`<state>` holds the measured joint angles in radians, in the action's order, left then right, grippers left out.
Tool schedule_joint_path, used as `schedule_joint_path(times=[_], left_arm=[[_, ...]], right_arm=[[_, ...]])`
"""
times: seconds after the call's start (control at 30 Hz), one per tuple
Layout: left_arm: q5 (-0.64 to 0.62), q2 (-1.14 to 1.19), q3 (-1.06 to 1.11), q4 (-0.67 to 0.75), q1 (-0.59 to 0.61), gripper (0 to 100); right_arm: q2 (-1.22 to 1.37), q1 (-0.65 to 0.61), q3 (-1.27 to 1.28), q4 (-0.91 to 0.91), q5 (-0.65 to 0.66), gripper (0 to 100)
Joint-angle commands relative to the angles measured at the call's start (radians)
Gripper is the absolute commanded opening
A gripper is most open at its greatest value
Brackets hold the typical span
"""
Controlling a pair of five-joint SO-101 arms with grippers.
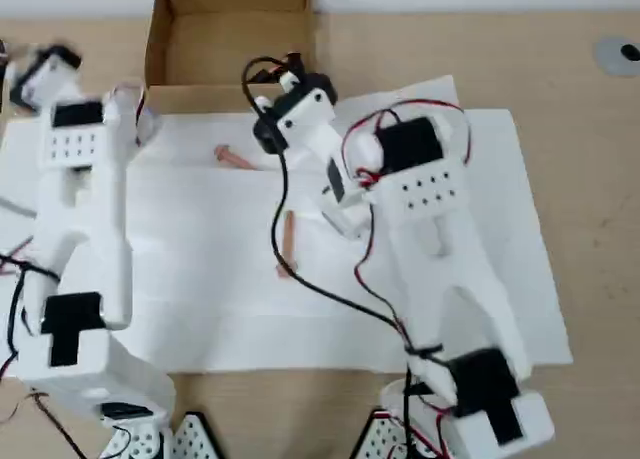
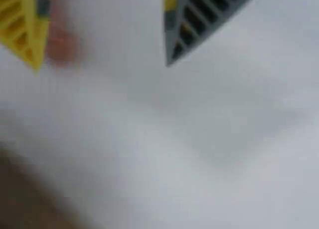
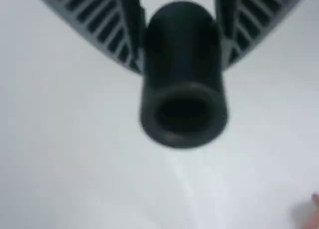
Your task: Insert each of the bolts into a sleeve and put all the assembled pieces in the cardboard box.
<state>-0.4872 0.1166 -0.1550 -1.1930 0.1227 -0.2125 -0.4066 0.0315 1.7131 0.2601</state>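
Bolts [image 1: 288,241] lie loose on the paper [image 1: 200,279] — right tool [image 3: 182,64] clamps a sleeve [image 3: 183,109], left tool [image 2: 102,64] hangs open and empty, box [image 1: 157,49] seemingly unfilled.

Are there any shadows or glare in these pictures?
Left wrist view: a faint grey shadow lies on the white sheet near the left pincer. Right wrist view: the black sleeve in the right pincer has a dark, shaded bore. High view: even light, no glare.
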Motion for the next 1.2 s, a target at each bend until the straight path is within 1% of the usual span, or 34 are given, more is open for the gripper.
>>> schedule_joint_path(times=[0.0,0.1,0.17,0.23,0.33,0.4,0.47,0.53,0.63,0.7,0.8,0.97,1.17], left_arm=[[0.094,-0.004,-0.273,-0.133,-0.163,18],[0.123,-0.005,-0.362,-0.235,-0.264,18],[0.089,0.004,-0.370,-0.262,-0.265,18],[0.003,0.045,-0.321,-0.258,-0.216,18],[-0.117,0.151,-0.244,-0.206,-0.100,18],[-0.164,0.226,-0.224,-0.180,-0.035,18],[-0.172,0.297,-0.227,-0.163,-0.002,18],[-0.170,0.354,-0.227,-0.152,0.002,18],[-0.161,0.429,-0.252,-0.160,-0.020,18],[-0.129,0.452,-0.256,-0.173,-0.044,18],[-0.126,0.446,-0.290,-0.218,-0.086,18],[-0.126,0.394,-0.408,-0.293,-0.127,18],[-0.129,0.381,-0.462,-0.298,-0.155,18]], right_arm=[[-0.090,0.012,0.077,-0.048,-0.003,1.1],[-0.117,0.012,0.119,-0.054,-0.003,1.1],[-0.131,0.013,0.130,-0.054,-0.003,1.1],[-0.145,0.013,0.133,-0.049,-0.003,1.1],[-0.166,0.013,0.133,-0.046,0.009,1.1],[-0.171,0.013,0.133,-0.046,0.015,1.1],[-0.171,0.013,0.133,-0.046,0.017,1.1],[-0.171,0.013,0.133,-0.051,0.017,1.1],[-0.168,0.012,0.133,-0.054,0.018,1.1],[-0.168,0.012,0.133,-0.054,0.018,1.1],[-0.171,0.012,0.154,-0.061,0.018,1.1],[-0.174,0.013,0.225,-0.098,0.018,1.1],[-0.174,0.013,0.240,-0.126,0.018,1.1]])
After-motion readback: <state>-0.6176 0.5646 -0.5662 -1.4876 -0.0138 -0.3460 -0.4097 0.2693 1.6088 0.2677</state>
